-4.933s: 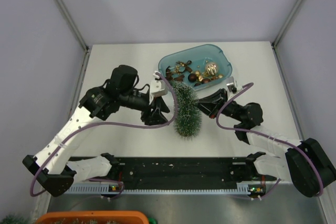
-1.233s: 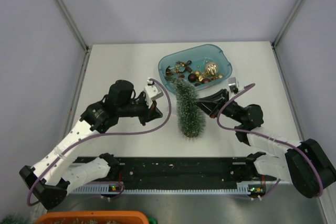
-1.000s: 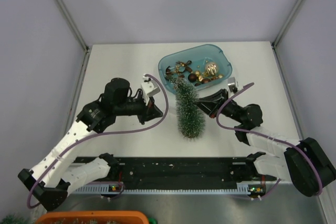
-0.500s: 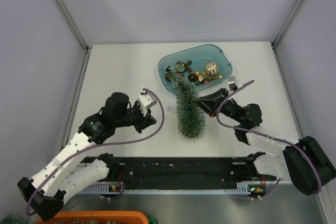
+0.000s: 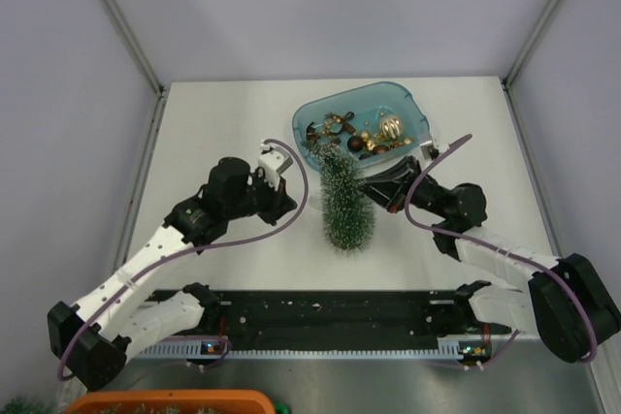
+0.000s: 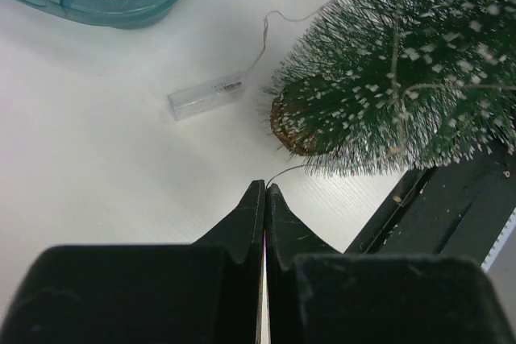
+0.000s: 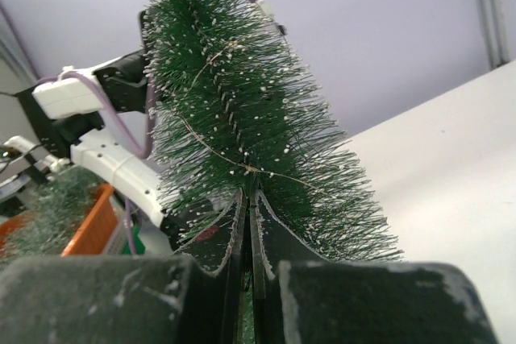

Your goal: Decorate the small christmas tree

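The small tree point(image 5: 346, 206) is seen standing on the table point(image 5: 213, 123), just before the blue tray point(image 5: 419, 115), between the grippers. The left gripper point(image 6: 264, 187) is pressed together, apparently pinching the thin wire point(image 6: 284, 172); the right gripper point(image 7: 246, 195) is pressed together among the bristles. If the wire is pulled hard, the tree can be tipped over.

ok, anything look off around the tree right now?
Nothing spilled or damaged. The small christmas tree looks upright. One loose end: a clear battery box lies on the table between the blue tray and the tree, its thin wire trailing slack.
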